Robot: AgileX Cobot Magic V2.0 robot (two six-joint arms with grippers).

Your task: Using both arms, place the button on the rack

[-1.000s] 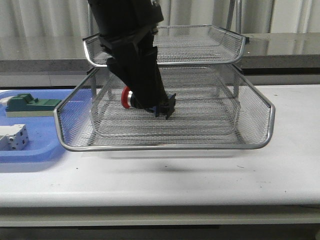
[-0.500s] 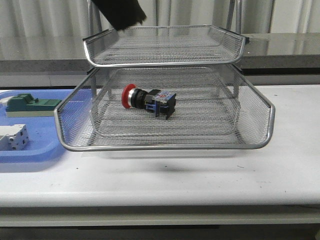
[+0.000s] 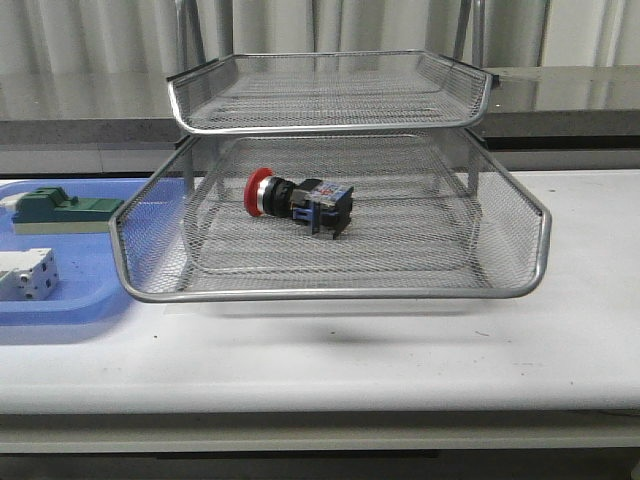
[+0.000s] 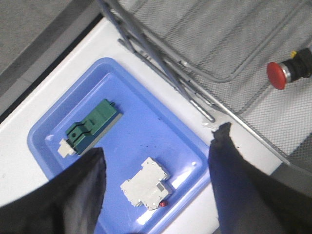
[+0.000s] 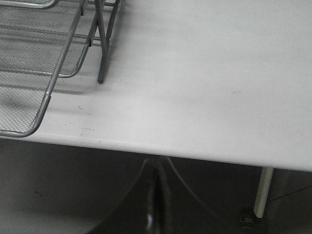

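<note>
The button (image 3: 298,203), red cap, black barrel and blue rear block, lies on its side in the middle tier of the silver wire rack (image 3: 330,294). Its red cap also shows in the left wrist view (image 4: 276,75). Neither arm shows in the front view. My left gripper (image 4: 156,195) is open and empty, high above the blue tray (image 4: 146,122), its fingers (image 4: 73,195) wide apart. My right gripper (image 5: 156,195) is shut and empty, high above the table's front edge, near the rack's right corner (image 5: 44,102).
The blue tray (image 3: 80,310) at the left holds a green block on a beige base (image 3: 60,212) and a white-grey boxy part (image 3: 28,274). Both show in the left wrist view, the green block (image 4: 92,126) and the boxy part (image 4: 146,183). White table (image 5: 204,73) lies right of the rack.
The left arm, which stood over the button in the rack, has let it go and lifted up and left out of the front view. The button stays lying in the middle tier.
</note>
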